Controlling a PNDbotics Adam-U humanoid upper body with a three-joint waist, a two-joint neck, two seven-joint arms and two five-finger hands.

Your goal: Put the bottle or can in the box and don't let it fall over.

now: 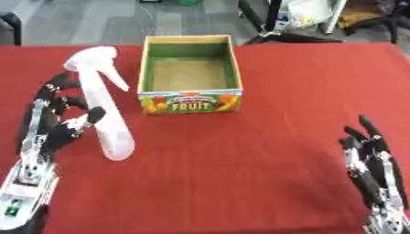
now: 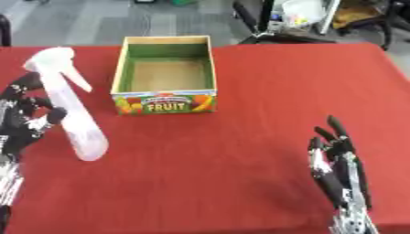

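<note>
Left eye view shows my left hand (image 1: pixel 56 123) reaching for the white spray bottle (image 1: pixel 102 107), left of the fruit box (image 1: pixel 190 75), tilted on red table (image 1: pixel 264 151); my right hand (image 2: pixel 340 169) rests open, lower right.

Spray bottle (image 1: pixel 104 109) partly behind left robot hand (image 1: pixel 50 125) fingers, seemingly
</note>
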